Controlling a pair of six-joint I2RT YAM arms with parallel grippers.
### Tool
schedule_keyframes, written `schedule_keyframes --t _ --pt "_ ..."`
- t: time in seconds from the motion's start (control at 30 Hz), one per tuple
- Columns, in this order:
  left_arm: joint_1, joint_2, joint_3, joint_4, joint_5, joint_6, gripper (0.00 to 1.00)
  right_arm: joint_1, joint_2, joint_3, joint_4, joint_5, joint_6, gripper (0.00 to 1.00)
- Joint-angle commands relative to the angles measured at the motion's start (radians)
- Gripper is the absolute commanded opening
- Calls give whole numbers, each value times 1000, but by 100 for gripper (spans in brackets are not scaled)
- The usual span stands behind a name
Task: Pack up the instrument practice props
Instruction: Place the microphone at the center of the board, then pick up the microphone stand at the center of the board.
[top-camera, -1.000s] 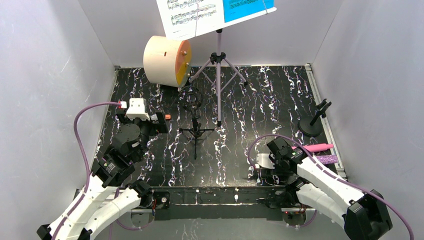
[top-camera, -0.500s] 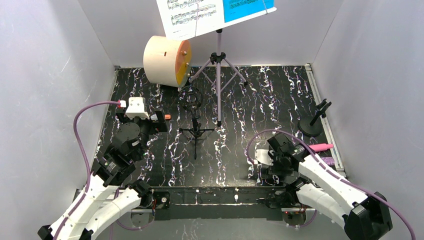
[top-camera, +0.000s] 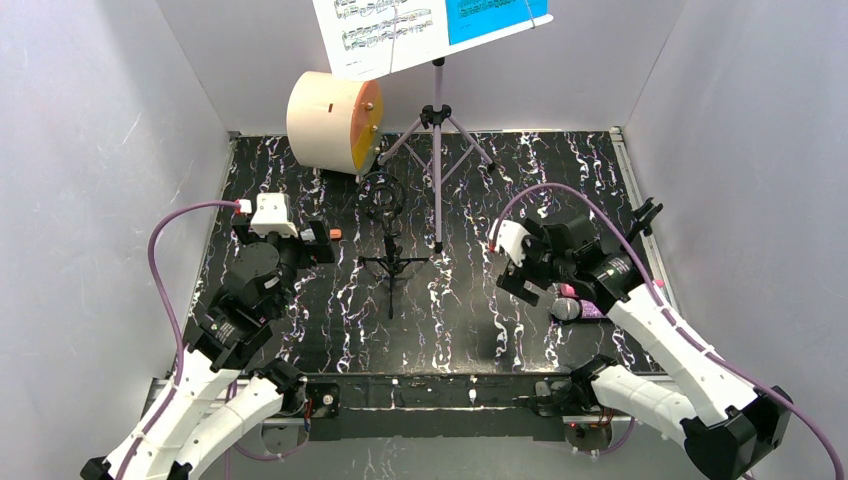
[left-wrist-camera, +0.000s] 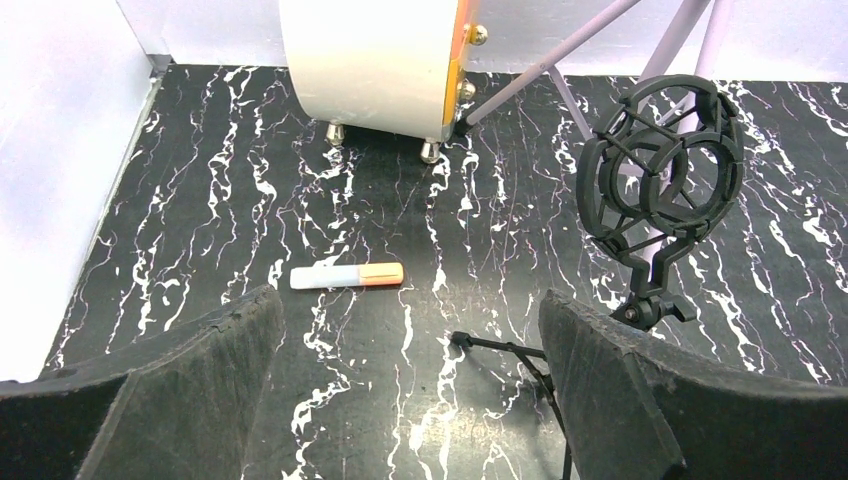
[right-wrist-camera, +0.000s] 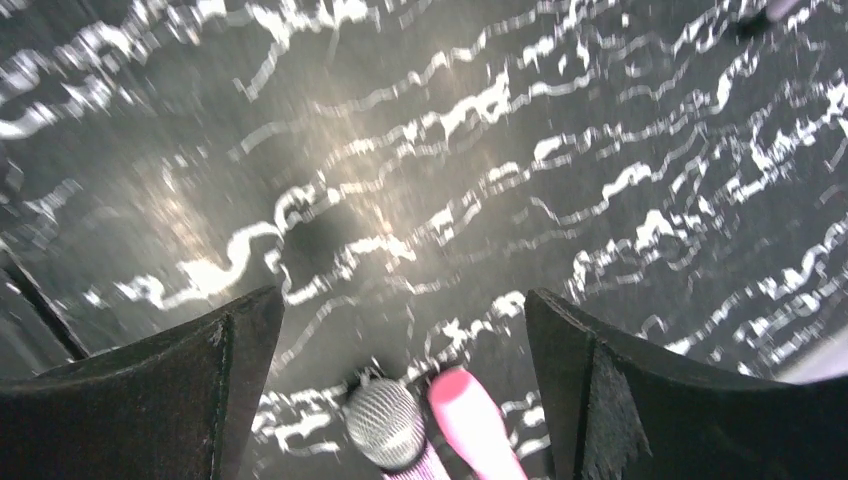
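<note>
Right hand (right-wrist-camera: 400, 300): fingers spread wide, nothing gripped. It is held low over the worktop (right-wrist-camera: 620, 140), and two microphone heads are seen between the fingers, untouched.
Microphones: two are counted, the pink microphone (right-wrist-camera: 470, 425) and the silver-headed microphone (right-wrist-camera: 385, 425). They are laid flat, side by side, on the near right of the worktop. They are judged to be gathered there, since no box or bag is seen.
Left hand (left-wrist-camera: 410, 300): wide and empty. It is pointed just left of the shock-mount stand (left-wrist-camera: 660, 190), so that stand is judged to be its next pick.
Mic stands: two are counted. The shock-mount stand is upright on thin legs at mid-worktop. The second stand (top-camera: 646, 214) is by the right edge, its base hidden behind the right arm.
Music rack (top-camera: 437, 150): one, lilac, kept upright at the back on tripod legs to carry the pages.
Pages: two are counted, the white page (top-camera: 375, 30) and the blue page (top-camera: 495, 15), resting on the rack.
Not for packing: one drum (left-wrist-camera: 370, 60) and one marker (left-wrist-camera: 346, 276).
</note>
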Motion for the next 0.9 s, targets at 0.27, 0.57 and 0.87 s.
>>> schedule_keyframes --t 0.27,0.57,0.87 --pt "52 2 -15 19 70 -33 98 16 -46 -254 812 -309 588 96" --pt "64 -1 -30 20 91 -43 98 274 212 -385 1446 -140 688 97" --pt "81 1 -39 18 102 -54 98 344 592 -302 1880 -44 743 98"
